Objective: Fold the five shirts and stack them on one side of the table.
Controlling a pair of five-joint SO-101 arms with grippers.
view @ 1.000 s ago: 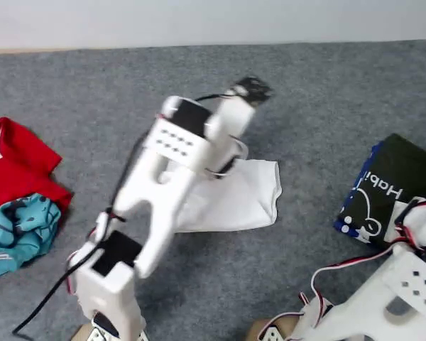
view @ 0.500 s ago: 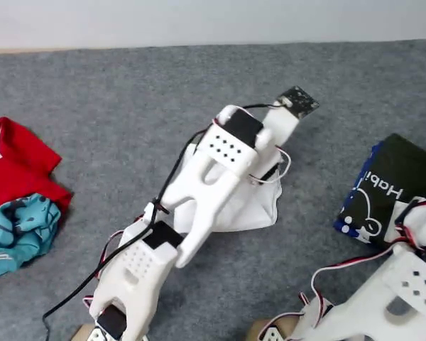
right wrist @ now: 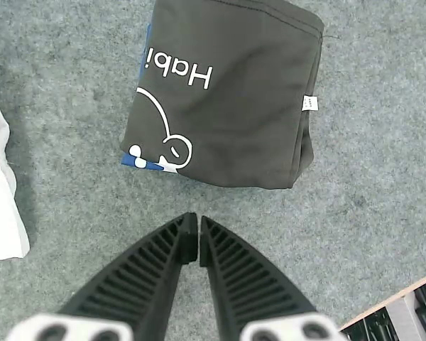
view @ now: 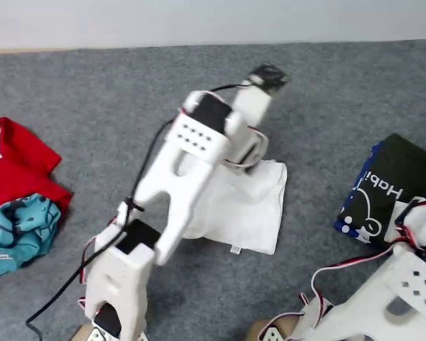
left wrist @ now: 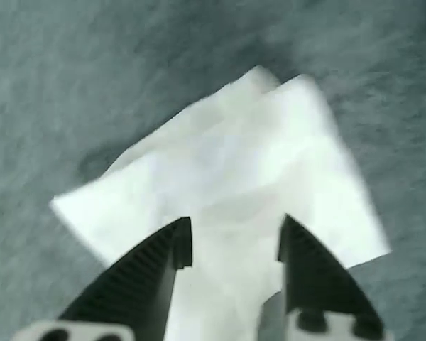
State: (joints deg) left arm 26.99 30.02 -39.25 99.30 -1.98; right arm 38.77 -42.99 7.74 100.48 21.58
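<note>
Centrally, the white shirt (view: 252, 206) is laid on the table, with the left gripper (left wrist: 234, 227) held spread over it. At three o'clock, the folded black shirt (right wrist: 227, 99) is faced by the right gripper (right wrist: 199, 217), pressed together.

Pale wall (view: 199, 21) at the back

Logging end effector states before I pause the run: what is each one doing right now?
Left end effector: open, above the white shirt.
Right end effector: closed, holding nothing.
</note>
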